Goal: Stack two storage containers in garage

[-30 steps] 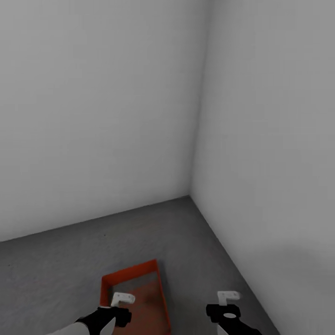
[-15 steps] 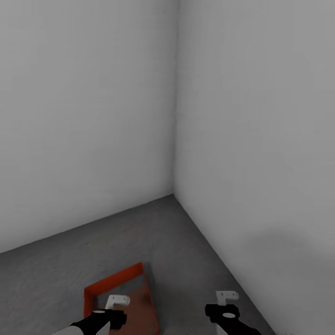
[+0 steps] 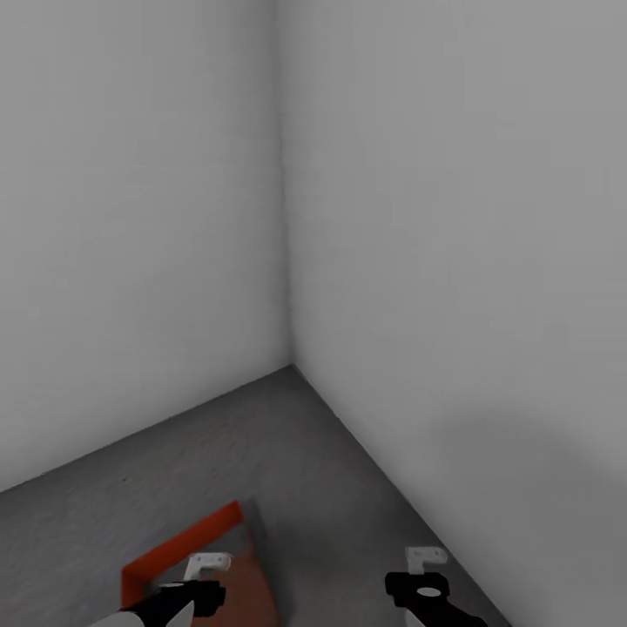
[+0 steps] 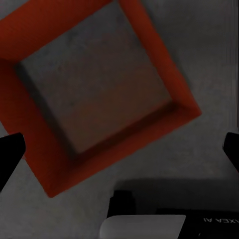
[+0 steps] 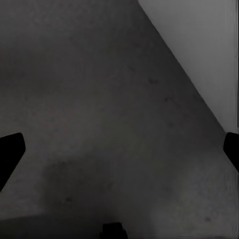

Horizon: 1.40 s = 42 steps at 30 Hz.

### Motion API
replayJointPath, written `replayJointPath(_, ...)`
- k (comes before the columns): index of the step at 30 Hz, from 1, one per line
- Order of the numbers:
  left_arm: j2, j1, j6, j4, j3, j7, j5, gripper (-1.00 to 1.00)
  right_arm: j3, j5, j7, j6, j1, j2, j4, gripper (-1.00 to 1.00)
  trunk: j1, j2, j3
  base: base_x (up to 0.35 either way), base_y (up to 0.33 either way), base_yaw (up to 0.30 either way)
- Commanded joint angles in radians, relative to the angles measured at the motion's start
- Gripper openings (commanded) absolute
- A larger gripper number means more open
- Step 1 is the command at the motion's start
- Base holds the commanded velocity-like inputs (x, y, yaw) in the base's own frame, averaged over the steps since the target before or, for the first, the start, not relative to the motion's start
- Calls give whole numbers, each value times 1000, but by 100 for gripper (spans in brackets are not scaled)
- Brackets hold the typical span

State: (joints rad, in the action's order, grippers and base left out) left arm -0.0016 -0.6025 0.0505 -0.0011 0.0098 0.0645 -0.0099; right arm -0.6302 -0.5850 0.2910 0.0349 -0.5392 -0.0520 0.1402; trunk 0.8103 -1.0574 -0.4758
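The lidless orange-red rectangular storage bin [image 4: 99, 94] is lying on the grey concrete floor [image 3: 331, 488] directly under the spread, empty left end effector [image 4: 119, 144], skewed; the right end effector [image 5: 119, 149] is hanging spread too.

Grey concrete floor [image 3: 331, 470] bears 1 orange-red container [image 4: 94, 94], seemingly empty.

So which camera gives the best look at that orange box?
The left wrist view: the orange box appears almost whole from above, open and empty. The head view catches just its far part behind the left gripper.
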Motion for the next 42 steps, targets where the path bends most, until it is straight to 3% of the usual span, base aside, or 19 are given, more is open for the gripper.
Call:
replayJointPath(1,0,0,3,0,1,3,-1,100,-8,-11,3,4,-1,0,-1,100,0,-1,0,0,0,-283)
replayJointPath(17,0,58,-50,0,1,1,-1,100,-7,-12,1,-1,-1,1,-2,100,0,-1,9,0,0,-271)
replayJointPath(29,0,65,-54,0,1,-3,-1,100,-8,-10,-6,-11,-1,1,-2,100,0,-1,9,0,0,-21)
replayJointPath(33,0,65,-54,0,1,-3,-1,100,-9,-11,-8,1,-1,4,-89,100,0,-1,9,0,0,0)
replayJointPath(42,0,66,-54,1,1,-3,-1,100,-8,-22,-7,35,-1,1,-122,100,0,-1,16,0,0,0)
